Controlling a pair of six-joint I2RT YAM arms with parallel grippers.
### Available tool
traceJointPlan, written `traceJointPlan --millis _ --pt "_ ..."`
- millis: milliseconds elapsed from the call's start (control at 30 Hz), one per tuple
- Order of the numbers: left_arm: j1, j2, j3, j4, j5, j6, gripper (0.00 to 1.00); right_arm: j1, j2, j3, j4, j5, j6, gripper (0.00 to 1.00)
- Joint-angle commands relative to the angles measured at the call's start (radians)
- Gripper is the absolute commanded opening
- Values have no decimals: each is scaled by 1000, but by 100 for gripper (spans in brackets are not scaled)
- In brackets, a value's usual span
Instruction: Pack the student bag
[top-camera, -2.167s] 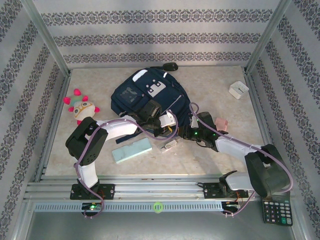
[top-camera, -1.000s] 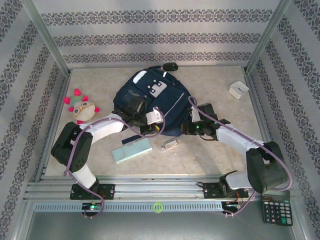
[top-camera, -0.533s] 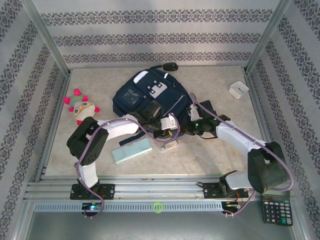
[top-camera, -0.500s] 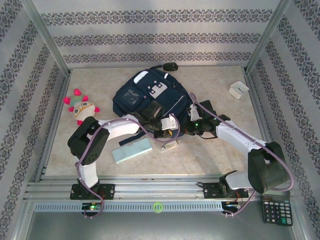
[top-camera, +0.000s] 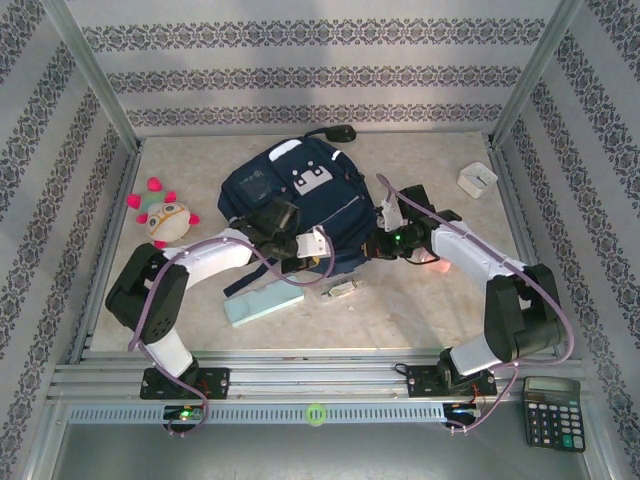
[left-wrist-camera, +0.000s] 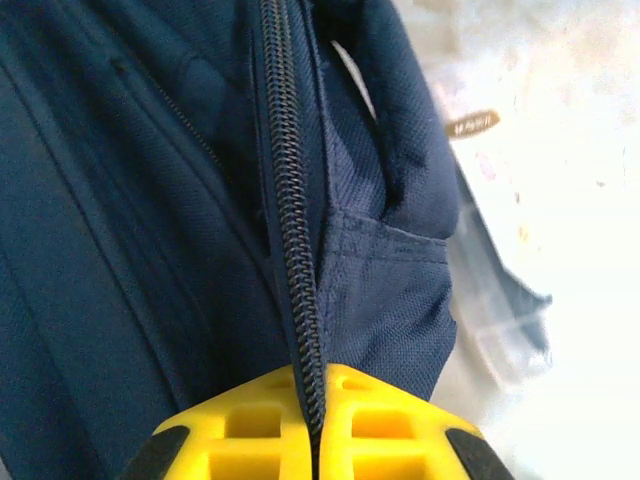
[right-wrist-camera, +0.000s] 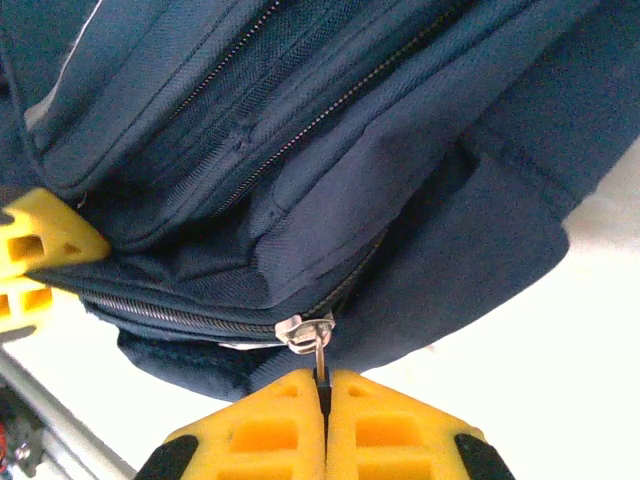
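The student bag (top-camera: 300, 200), woven navy fabric with a coarse coiled zipper (left-wrist-camera: 290, 200), lies slumped in the middle of the table (top-camera: 430, 300). The left gripper (left-wrist-camera: 312, 440), reaching in from the near left, pinches the bag's zipper seam between closed yellow fingers. The right gripper (right-wrist-camera: 322, 390), its arm stretched in from the right, clamps the small metal zipper pull (right-wrist-camera: 318, 352).

This looks like a robot test cell in a laboratory and not a lived-in room. The pale, stone-patterned surface (top-camera: 420, 310) is closed in by bare aluminium posts (top-camera: 95, 90) and flat panels (top-camera: 320, 70) printed with striped ornament like wallpaper. A left arm (top-camera: 200, 262) and a right arm (top-camera: 480, 262) are bolted to a metal rail (top-camera: 320, 380) at the near edge, and unrelated small things, a plush toy (top-camera: 160, 215) and a calculator (top-camera: 552, 425), lie about.
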Motion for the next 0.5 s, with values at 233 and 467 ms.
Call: traceJointPlan --millis 233,467 --pt "86 -116 8 -169 -33 7 50 117 -9 -58 141 -89 134 0" --pt "-145 -58 62 14 -172 -250 65 148 -24 -76 190 -67 190 0"
